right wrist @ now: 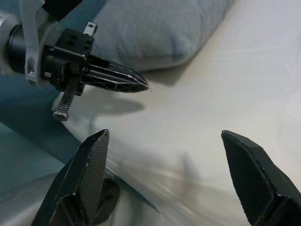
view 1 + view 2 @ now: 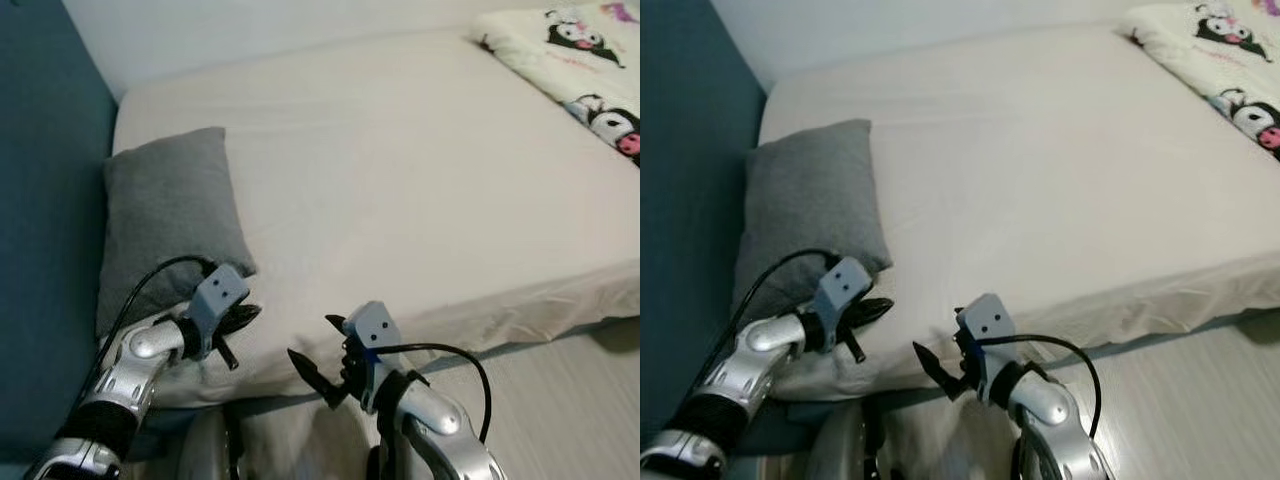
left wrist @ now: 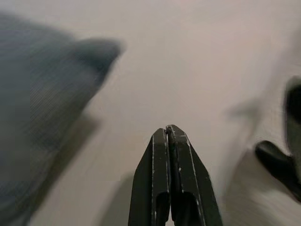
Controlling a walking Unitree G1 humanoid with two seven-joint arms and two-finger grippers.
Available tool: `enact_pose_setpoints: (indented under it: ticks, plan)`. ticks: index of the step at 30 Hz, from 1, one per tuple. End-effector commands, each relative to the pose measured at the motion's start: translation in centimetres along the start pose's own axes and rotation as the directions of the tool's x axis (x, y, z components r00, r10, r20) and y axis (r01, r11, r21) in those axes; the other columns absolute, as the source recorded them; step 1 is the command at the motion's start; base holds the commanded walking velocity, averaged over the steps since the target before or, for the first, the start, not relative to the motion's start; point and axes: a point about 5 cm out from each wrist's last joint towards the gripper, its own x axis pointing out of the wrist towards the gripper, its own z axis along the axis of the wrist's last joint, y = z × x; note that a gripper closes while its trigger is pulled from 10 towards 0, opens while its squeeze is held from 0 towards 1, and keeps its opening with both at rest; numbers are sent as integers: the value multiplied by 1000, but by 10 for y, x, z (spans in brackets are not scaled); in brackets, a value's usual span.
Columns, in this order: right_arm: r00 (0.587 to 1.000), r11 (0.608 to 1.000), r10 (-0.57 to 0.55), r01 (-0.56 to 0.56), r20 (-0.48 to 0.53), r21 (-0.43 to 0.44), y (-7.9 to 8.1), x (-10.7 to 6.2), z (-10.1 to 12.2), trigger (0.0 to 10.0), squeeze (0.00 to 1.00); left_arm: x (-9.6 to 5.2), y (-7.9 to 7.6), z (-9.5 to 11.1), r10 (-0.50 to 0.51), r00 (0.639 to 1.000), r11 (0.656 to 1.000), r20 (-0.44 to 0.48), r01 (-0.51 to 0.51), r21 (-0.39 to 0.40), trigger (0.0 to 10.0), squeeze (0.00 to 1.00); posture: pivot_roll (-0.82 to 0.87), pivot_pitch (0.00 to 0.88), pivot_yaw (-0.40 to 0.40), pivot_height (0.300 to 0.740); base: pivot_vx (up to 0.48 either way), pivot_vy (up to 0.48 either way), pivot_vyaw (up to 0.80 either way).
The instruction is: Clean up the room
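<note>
The right gripper [image 2: 318, 352] is closest, low in the head view at about 6 o'clock, over the near edge of the bed [image 2: 420, 180]. Its two black fingers [image 1: 89, 174] are spread wide apart with nothing between them; the wrist view shows white sheet in the gap.

The left gripper [image 2: 238, 320] sits at about 7 o'clock, just above the sheet near the bed's near left corner. Its fingers [image 3: 170, 174] are pressed together tip to tip and hold nothing. In the right wrist view this gripper points along the sheet, its tip just beside the pillow's [image 2: 170, 215] near corner; whether it touches the fabric cannot be told.

The grey pillow lies flat along the bed's left side, at 9 to 10 o'clock, its left edge by the blue wall [image 2: 45, 220]. The rest of the white sheet is mostly smooth, with creases along the near edge.

At 1 to 2 o'clock, on the far right corner of the bed, lies a white blanket [image 2: 580, 50] printed with black, white and pink cartoon figures. Pale floor [image 2: 570, 400] shows at 4 o'clock.
</note>
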Motion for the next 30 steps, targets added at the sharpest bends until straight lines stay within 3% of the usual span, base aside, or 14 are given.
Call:
enact_pose_setpoints:
  ticks: [1, 5, 8, 9, 10, 11, 12, 14, 17, 22, 25, 30]
  plan:
    - [1000, 1000, -12, 12, -4, 27, 0, 1, -7, 10000, 0, -18, 10, -22, 167, 982, 986, -83, -169, -11, 157, 0, 20, 295, 25, 582, 0, 0, 0]
    - [1000, 999, -28, 28, 2, 27, -4, 5, -8, 10000, 0, -32, 12, -39, 323, 933, 943, -159, -331, -22, 0, 0, 29, 255, 20, 582, 0, 0, 0]
    - [999, 999, -32, 32, 3, 24, -5, 6, -9, 10000, 0, -36, 10, -40, 356, 917, 929, -177, -368, -36, 0, 0, 29, 255, 20, 582, 0, 0, 0]
    - [999, 999, -44, 44, 4, 28, -7, 7, -10, 10000, 0, -38, 7, -38, 401, 899, 905, -175, -419, -78, 4118, 0, 27, 236, 20, 582, 0, 0, 0]
    - [998, 997, -68, 68, 8, 34, -9, 8, -10, 10000, 0, -39, 6, -34, 448, 880, 871, -159, -469, -145, 10000, 0, 24, 217, 19, 582, 0, 0, 0]
    - [993, 991, -119, 118, 14, 62, -14, 9, -12, 10000, 0, -42, 5, -31, 490, 858, 821, -154, -514, -247, 10000, 0, 23, 195, 17, 582, 0, 0, 0]
    - [993, 991, -119, 118, 14, 62, -14, 9, -12, 10000, 0, -42, 5, -31, 490, 858, 821, -154, -514, -247, 10000, 0, 23, 195, 17, 582, 0, 0, 0]
    - [982, 977, -188, 185, 18, 102, -21, 8, -14, 10000, 0, -45, 4, -28, 542, 828, 740, -146, -552, -385, 10000, 0, 22, 178, 15, 582, 0, 0, 0]
    - [975, 966, -220, 217, 5, 143, -25, 7, -19, 10000, 0, -50, 0, -24, 550, 827, 712, -113, -535, -455, 10000, 0, 28, 149, 7, 582, 0, 0, 0]
    - [965, 956, -263, 263, -19, 130, -30, 3, -27, 10000, 0, -58, -11, -27, 573, 815, 710, -89, -548, -443, 10000, 0, 30, 129, 0, 582, 0, 0, 0]
    - [945, 939, -327, 327, -26, 107, -36, -1, -31, 10000, 0, -63, -21, -31, 632, 767, 676, -113, -617, -404, 10000, 0, 35, 119, -6, 582, 0, 0, 0]
    - [911, 906, -411, 412, -28, 102, -43, -5, -37, 10000, 0, -54, -38, -24, 650, 754, 679, -97, -633, -371, 10000, 0, 41, 99, -8, 582, 0, 0, 0]
